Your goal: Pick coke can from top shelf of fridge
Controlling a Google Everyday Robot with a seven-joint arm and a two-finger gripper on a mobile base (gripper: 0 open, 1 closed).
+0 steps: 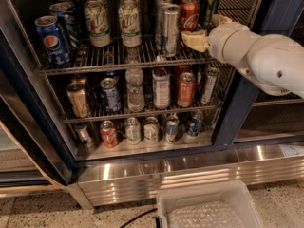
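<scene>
Red coke can (189, 13) stands on top shelf (95, 63), right end. Slim can (169, 30) sits just left of it, dark can (210, 4) close behind-right. Gripper (203, 30) is just right of the coke can, fingers (194, 40) apart, holding nothing.

Likely risks:
- near finger clips the coke can and tips it into the slim can
- far finger snags the dark can
- arm rubs the fridge (285, 4) frame

Cream-yellow gripper (202, 28) by red, white-scripted coke can (189, 11) on silvery top shelf (95, 63); dark-blue-framed fridge (237, 109).
</scene>
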